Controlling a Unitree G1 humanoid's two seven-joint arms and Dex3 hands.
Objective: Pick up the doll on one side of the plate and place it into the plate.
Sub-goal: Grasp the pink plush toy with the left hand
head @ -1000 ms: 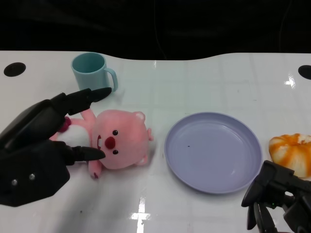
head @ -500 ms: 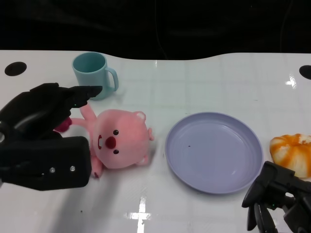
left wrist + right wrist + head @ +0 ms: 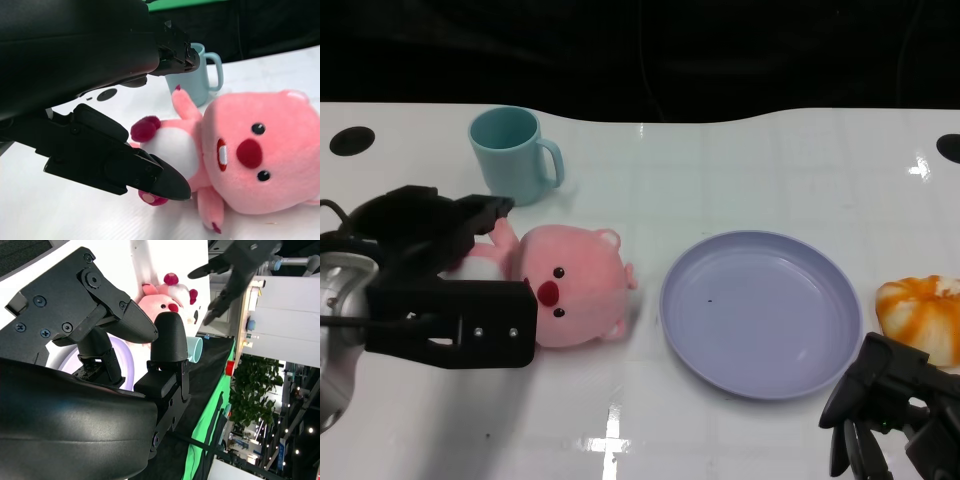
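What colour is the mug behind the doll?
Light teal; the mug shows best in the head view, behind the pink doll.

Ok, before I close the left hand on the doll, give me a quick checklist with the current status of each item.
1. Left hand open, fingers either side of the pink doll: ok; the left wrist view shows the body between the fingers.
2. Doll not yet gripped or lifted: ok, it lies on the table.
3. Plate empty and ready to receive: ok.
4. Teal cup apart from the hand: ok, but close behind the upper fingers.
5. Right hand away from the plate's centre: ok, it sits at the near right edge.
6. Orange and white object outside the plate: ok.
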